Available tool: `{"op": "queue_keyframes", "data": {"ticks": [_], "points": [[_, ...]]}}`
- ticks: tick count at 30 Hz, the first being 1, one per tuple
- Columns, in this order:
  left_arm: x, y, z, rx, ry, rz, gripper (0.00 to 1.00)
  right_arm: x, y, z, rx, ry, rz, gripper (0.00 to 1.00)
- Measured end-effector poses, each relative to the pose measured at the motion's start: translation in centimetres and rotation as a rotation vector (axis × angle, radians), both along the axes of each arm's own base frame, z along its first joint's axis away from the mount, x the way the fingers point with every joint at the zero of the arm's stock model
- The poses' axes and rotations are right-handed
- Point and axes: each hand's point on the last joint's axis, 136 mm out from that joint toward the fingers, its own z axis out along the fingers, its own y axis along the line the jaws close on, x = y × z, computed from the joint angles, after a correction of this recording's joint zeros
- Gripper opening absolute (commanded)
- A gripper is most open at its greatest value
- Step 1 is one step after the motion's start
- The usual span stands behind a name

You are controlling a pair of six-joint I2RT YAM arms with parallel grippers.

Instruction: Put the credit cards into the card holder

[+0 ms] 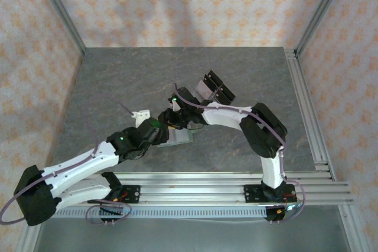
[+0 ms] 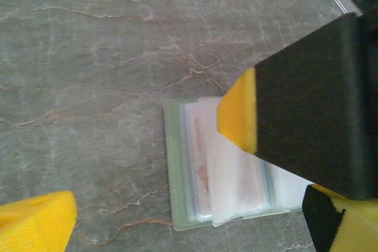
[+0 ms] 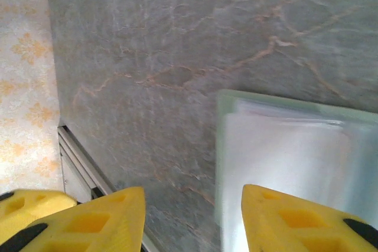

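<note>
Yellow fingers (image 2: 35, 222) of left end effector (image 2: 189, 216) right up close, spread all the way, gripping nothing. Just past them, sage-green card holder (image 2: 173, 169) lying open and flat on grey stone surface (image 2: 88, 57), pale credit cards (image 2: 236, 175) resting on its inner face. Right end effector (image 3: 192, 196) hovering over same holder, jaws partway apart, nothing pinched between. Clear rack (image 1: 214, 88) with black pieces parked well behind, farther up the surface.

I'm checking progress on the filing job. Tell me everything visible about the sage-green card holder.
The sage-green rectangular folding card holder lies open on the grey stone-look table, its clear plastic sleeves stacked inside, pale pinkish cards in them. A yellow-tipped finger of the right claw hangs over the sleeves; contact unclear.
</note>
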Motion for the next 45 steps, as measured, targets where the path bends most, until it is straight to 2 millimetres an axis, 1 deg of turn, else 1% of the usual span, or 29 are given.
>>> {"op": "queue_keyframes", "data": {"ticks": [3,5,7,8,10,12,13,15,17,19,21,23,24,26,28,32,36,41,45], "points": [[-0.4,0.9,-0.3,0.016,0.017,0.029,1.00,-0.2,0.9,-1.5,-0.006,0.029,0.010,0.47],[-0.6,1.3,-0.5,0.023,0.028,0.044,1.00,-0.3,1.0,-2.6,-0.021,0.049,0.013,0.47],[-0.6,1.6,-0.5,0.024,0.027,0.066,1.00,-0.7,0.6,-3.2,-0.047,0.065,0.017,0.47],[-0.5,1.8,-0.5,0.025,0.026,0.078,1.00,-0.8,0.4,-3.2,-0.056,0.067,0.024,0.47],[-0.5,2.2,-0.5,0.029,0.024,0.098,1.00,-0.5,0.3,-2.5,-0.061,0.055,0.036,0.47],[-0.6,2.6,-0.6,0.032,0.029,0.119,1.00,0.3,-0.2,-0.9,-0.057,0.027,0.039,0.47],[-0.6,2.8,-0.7,0.033,0.032,0.127,1.00,1.0,-0.7,0.2,-0.055,0.008,0.034,0.47],[-0.5,3.2,-0.9,0.036,0.043,0.150,1.00,3.0,-2.2,2.7,-0.050,-0.041,0.011,0.47],[-0.5,3.8,-1.5,0.060,0.073,0.172,1.00,6.1,-4.4,5.5,-0.059,-0.115,-0.035,0.47],[-0.3,4.0,-2.0,0.087,0.105,0.187,1.00,9.5,-7.1,7.5,-0.097,-0.195,-0.091,0.46],[0.0,4.1,-2.2,0.109,0.132,0.197,1.00,12.5,-10.2,8.7,-0.177,-0.267,-0.147,0.44],[0.4,3.9,-2.3,0.123,0.152,0.200,1.00,14.6,-13.1,9.1,-0.285,-0.322,-0.187,0.42],[0.5,3.8,-2.4,0.129,0.160,0.201,1.00,15.3,-14.1,9.2,-0.332,-0.343,-0.193,0.41],[0.9,3.6,-2.5,0.139,0.176,0.202,1.00,16.6,-15.5,8.9,-0.432,-0.382,-0.190,0.39],[1.1,3.2,-2.6,0.145,0.189,0.195,1.00,17.1,-16.3,7.9,-0.518,-0.396,-0.165,0.38],[1.4,2.9,-2.9,0.161,0.212,0.182,1.00,17.5,-17.3,5.0,-0.666,-0.388,-0.104,0.37],[1.5,2.7,-3.1,0.171,0.222,0.175,1.00,17.6,-18.4,3.0,-0.765,-0.374,-0.059,0.37],[1.6,2.6,-3.2,0.170,0.229,0.173,1.00,18.1,-19.1,2.0,-0.832,-0.380,-0.033,0.37],[1.5,2.4,-3.4,0.168,0.239,0.169,1.00,18.4,-19.2,1.7,-0.854,-0.385,-0.016,0.36]]}}
